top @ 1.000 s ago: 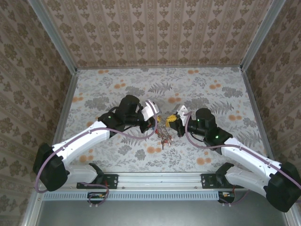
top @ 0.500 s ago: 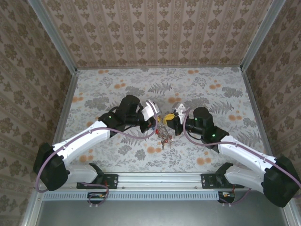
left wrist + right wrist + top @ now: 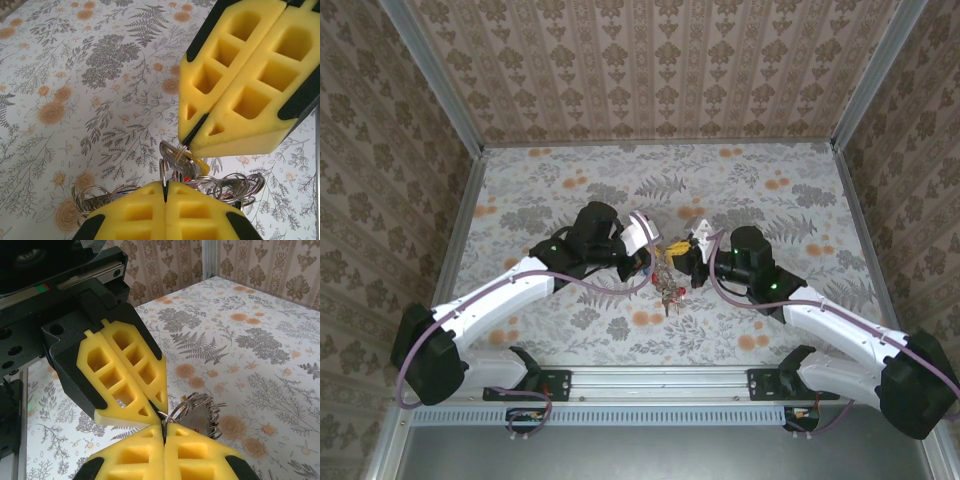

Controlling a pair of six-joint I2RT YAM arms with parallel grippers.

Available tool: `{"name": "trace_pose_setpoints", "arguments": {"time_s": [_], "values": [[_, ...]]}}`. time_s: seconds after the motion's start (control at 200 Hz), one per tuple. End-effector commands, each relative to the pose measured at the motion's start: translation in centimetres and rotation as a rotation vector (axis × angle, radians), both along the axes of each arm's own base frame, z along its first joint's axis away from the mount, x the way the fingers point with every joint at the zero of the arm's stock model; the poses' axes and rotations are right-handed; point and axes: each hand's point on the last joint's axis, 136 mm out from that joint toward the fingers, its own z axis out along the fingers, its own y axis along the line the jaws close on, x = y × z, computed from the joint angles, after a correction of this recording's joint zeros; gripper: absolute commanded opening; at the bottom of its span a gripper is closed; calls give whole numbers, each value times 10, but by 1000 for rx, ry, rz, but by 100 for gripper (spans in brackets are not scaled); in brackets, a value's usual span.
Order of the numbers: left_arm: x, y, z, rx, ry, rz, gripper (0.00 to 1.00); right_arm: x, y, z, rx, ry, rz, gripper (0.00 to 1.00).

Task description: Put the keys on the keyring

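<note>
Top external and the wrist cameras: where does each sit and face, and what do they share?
Top external: above and behind the bases, looking down at the table; both arms show, left gripper and right gripper close together over the keyring.
Left wrist: on the left arm, looking past its shut fingers at the table; right gripper sits top right.
Right wrist: on the right arm, looking past its shut fingers; left gripper sits upper left.
Shared: both wrist views show the grippers tip to tip, pinching the keyring's loops.
</note>
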Motion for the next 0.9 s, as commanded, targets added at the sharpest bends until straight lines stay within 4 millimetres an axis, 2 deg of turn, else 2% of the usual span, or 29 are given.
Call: {"name": "trace_pose_setpoints", "arguments": {"time_s": [0.0,0.22,0.285,0.435,0.735,0.895], "values": [[7,-6,32,-68,-59,0,0,-7,1,11,14,-20,23,0],[5,-10,34,-83,-52,-22,0,-5,12,15,24,-18,55,0],[5,-11,35,-92,-56,-22,0,-3,14,11,5,-11,48,0],[2,-14,36,-100,-54,-37,0,7,11,9,-8,-19,-6,0],[-2,-17,34,-107,-54,-68,0,12,10,4,-26,-15,-25,0],[-3,-19,34,-109,-67,-79,0,25,1,-1,-57,11,-111,0]]}}
